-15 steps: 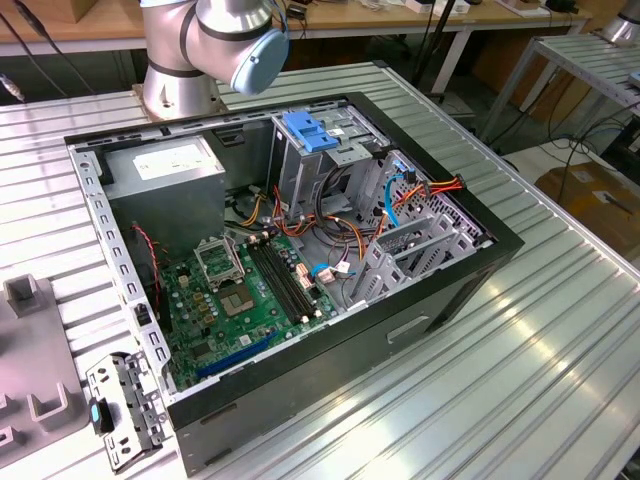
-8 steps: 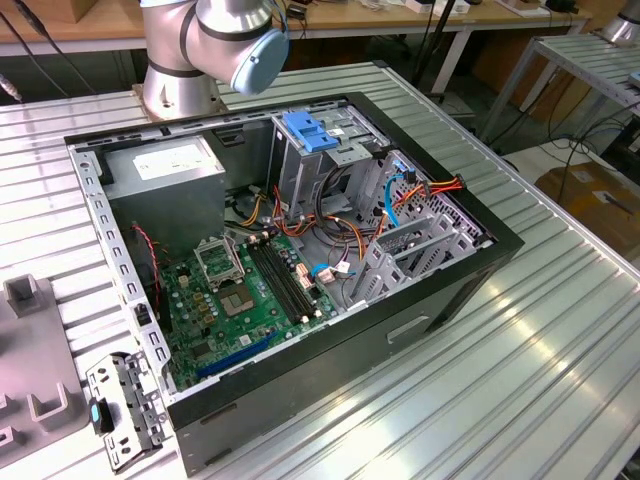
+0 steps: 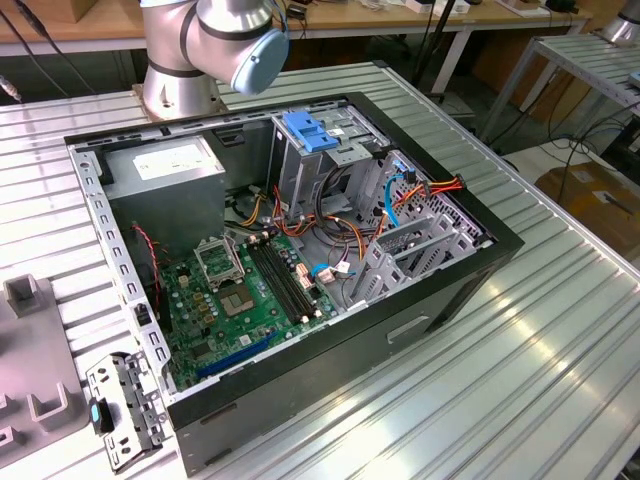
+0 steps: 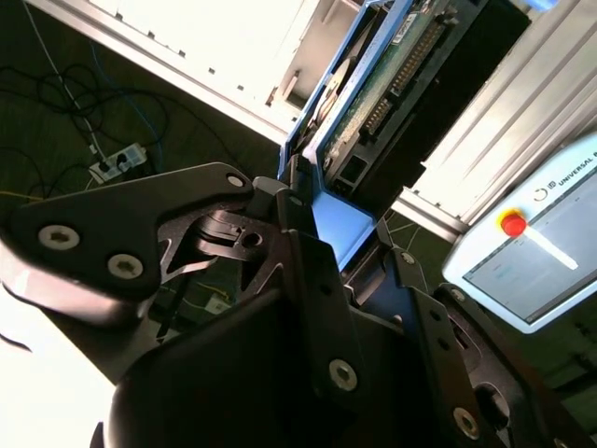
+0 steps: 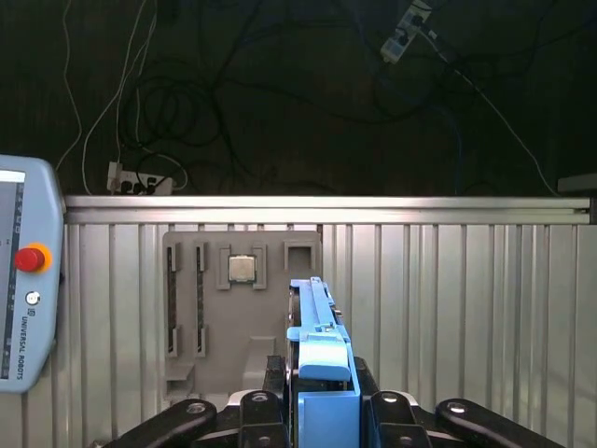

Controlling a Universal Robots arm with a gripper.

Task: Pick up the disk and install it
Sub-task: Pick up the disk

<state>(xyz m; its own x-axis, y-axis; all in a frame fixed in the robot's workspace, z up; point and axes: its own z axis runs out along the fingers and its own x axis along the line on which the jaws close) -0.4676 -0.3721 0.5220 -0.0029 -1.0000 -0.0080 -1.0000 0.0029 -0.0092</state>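
— Blue frame, silver disk (image 5: 313, 313). Where is it?
— Pinched tight in the gripper (image 5: 322, 378), up over the ribbed table (image 5: 466, 308), near the grey tray (image 5: 201, 308).
— What could go wrong?
— I think it could tip, because only one end is held. Then it might bump the cage (image 3: 300, 165) or catch the wires (image 3: 345, 225).

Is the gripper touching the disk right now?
Touching. In the first wrist view the gripper has a finger pressed against each side of the blue frame of the disk, with no gap on either side. The second wrist view agrees.
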